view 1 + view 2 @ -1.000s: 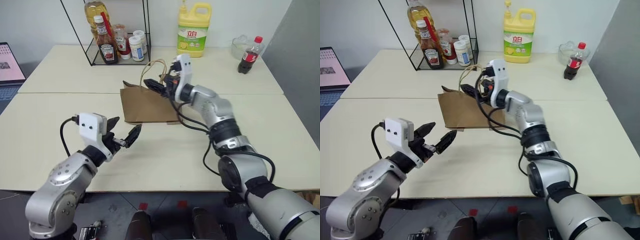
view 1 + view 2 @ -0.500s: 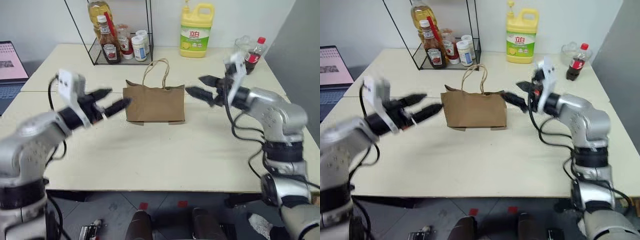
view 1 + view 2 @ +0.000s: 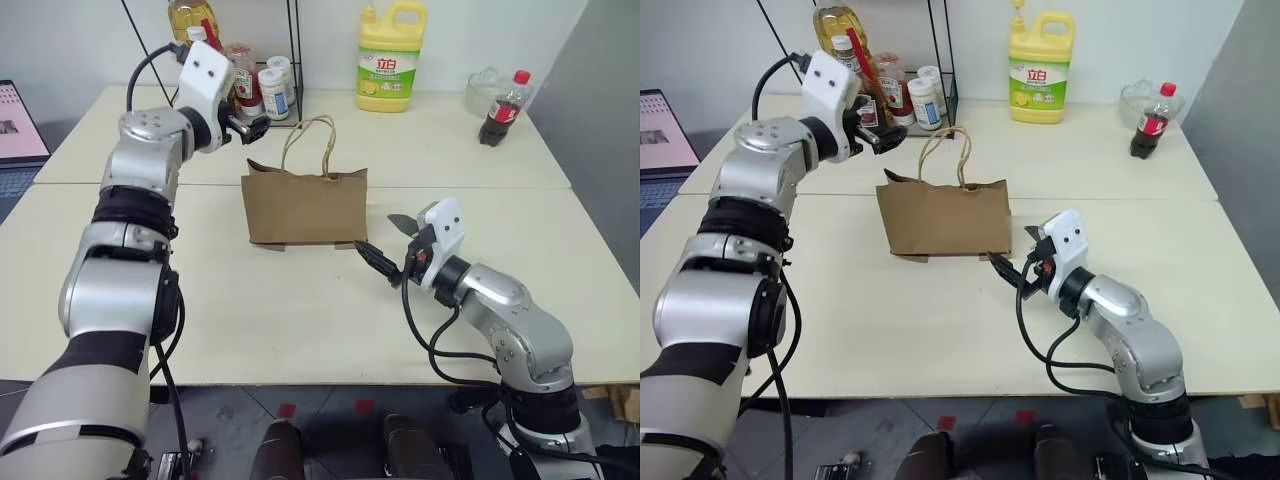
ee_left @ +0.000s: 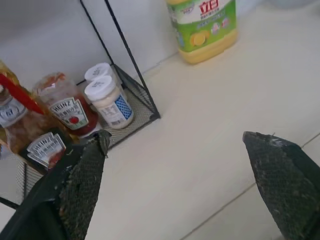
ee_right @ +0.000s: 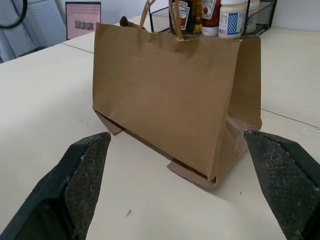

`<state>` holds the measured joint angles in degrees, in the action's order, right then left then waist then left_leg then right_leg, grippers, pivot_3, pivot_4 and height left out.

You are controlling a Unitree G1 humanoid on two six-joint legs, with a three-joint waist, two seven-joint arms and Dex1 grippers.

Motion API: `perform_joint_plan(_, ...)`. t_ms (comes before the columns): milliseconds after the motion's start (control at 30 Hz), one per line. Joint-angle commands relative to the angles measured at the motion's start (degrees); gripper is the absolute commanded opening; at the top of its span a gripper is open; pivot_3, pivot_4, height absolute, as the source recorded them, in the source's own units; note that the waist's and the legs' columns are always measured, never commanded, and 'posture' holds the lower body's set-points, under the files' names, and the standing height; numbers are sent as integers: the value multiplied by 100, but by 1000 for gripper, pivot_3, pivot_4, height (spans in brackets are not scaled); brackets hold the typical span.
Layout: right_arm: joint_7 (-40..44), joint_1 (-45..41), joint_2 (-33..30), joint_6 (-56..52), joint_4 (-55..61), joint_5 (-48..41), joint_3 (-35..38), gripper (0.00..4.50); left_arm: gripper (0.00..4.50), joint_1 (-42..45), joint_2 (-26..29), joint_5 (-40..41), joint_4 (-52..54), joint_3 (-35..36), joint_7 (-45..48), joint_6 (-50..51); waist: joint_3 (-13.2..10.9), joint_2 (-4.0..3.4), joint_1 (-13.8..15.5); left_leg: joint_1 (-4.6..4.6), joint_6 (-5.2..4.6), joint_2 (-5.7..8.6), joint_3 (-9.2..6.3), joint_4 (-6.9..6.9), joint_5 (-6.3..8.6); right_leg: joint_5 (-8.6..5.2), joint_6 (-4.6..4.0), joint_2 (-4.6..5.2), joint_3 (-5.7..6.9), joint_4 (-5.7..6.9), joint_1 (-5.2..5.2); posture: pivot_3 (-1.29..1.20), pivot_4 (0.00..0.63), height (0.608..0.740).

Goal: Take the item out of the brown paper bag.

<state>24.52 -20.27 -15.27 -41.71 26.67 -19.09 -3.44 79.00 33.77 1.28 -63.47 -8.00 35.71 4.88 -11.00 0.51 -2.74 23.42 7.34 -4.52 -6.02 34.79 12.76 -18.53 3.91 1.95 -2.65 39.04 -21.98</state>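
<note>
Arms asymmetric. Left arm raised and stretched far forward, left gripper (image 3: 252, 127) level, held above the table (image 3: 300, 330) near the wire rack (image 3: 245, 105), just beside and above the bag's handles (image 3: 308, 135). Its fingers are spread wide, nothing between them. Right arm bent low, right gripper (image 3: 388, 250) level and aimed at the bag's lower right corner, close but apart from it; fingers spread wide, empty.

Brown paper bag (image 3: 305, 205) stands upright near the table's middle, mouth up. The bag's inside cannot be seen.

Bare tabletop in front of the bag and to both sides. Detergent jug (image 3: 389, 58) and cola bottle (image 3: 500, 108) stand well apart toward the far edge.
</note>
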Motion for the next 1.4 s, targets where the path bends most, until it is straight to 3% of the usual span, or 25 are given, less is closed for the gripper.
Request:
perform_joint_plan(33, -213, 32, 22, 66, 356, -22, 136, 4486, 4500, 253, 12, -545, -538, -247, 323, -328, 0, 0, -34, 0, 0, 0, 0, -2, 0, 0, 0, 0, 0, 2, -1, 0, 150, 740)
perform_joint_plan(267, -331, -47, 3, 101, 245, -97, 201, 4486, 4500, 147, 30, -1017, -622, -567, 1981, -426, 0, 0, -51, 1, 0, -1, -2, -2, -1, 0, 0, -1, 2, 8, -3, 0, 150, 740)
perform_joint_plan(500, -197, -299, -41, 191, -139, -143, 262, 4486, 4500, -202, 233, -992, 269, -605, 3650, -143, 0, 0, -55, 2, 0, -1, -2, -1, -1, 0, 0, -1, 2, 10, -3, 0, 150, 740)
perform_joint_plan(567, -170, -361, -79, 251, -294, -108, 302, 4486, 4500, -480, 371, -975, 849, -654, 4064, 86, 0, 0, -59, 2, 0, -2, -2, -1, -1, 0, 0, -1, 1, 10, -3, 0, 150, 740)
perform_joint_plan(700, -295, -526, -109, 532, -725, -20, 608, 4486, 4500, -1758, 1044, -607, 3709, -707, 5047, 1513, -1, -2, -141, 1, 0, -4, -1, -3, -1, 0, 0, 0, -4, 12, -3, 0, 150, 740)
perform_joint_plan(867, -370, -506, -74, 832, -1040, 119, 580, 4486, 4500, -2957, 1820, -98, 6508, -461, 5250, 3383, -1, -2, -191, 1, 0, -6, -3, 1, -1, 0, 0, 0, -2, 22, -1, 0, 150, 740)
perform_joint_plan(1000, -372, -494, 9, 956, -1148, 179, 495, 4486, 4500, -3391, 2074, 337, 7557, -165, 4985, 3969, -1, -2, -161, -5, -11, -5, -4, 7, 1, -1, 0, -1, -2, 46, 0, 0, 150, 740)
perform_joint_plan(1133, -166, -360, -65, 1061, -1149, 219, 342, 4486, 4500, -4061, 2322, 754, 8146, 291, 5006, 3012, -1, -1, -142, -6, -24, -5, -4, 12, -1, -1, 0, -1, -2, 60, -1, 0, 150, 740)
perform_joint_plan(1267, 639, 26, -593, 1075, -944, 100, 26, 4486, 4500, -5052, 2648, 777, 8346, 494, 5078, 1590, -1, -3, -102, -14, -25, -6, 1, 6, 0, -2, -2, -1, -7, 57, -2, 0, 150, 740)
perform_joint_plan(1400, 1719, 509, -1488, 1148, -772, 35, -278, 4486, 4500, -5538, 2228, 779, 8442, 433, 4416, 1177, -1, -1, 14, -13, -27, -5, 3, 11, 0, -2, -3, 0, -9, 55, 1, 0, 150, 740)
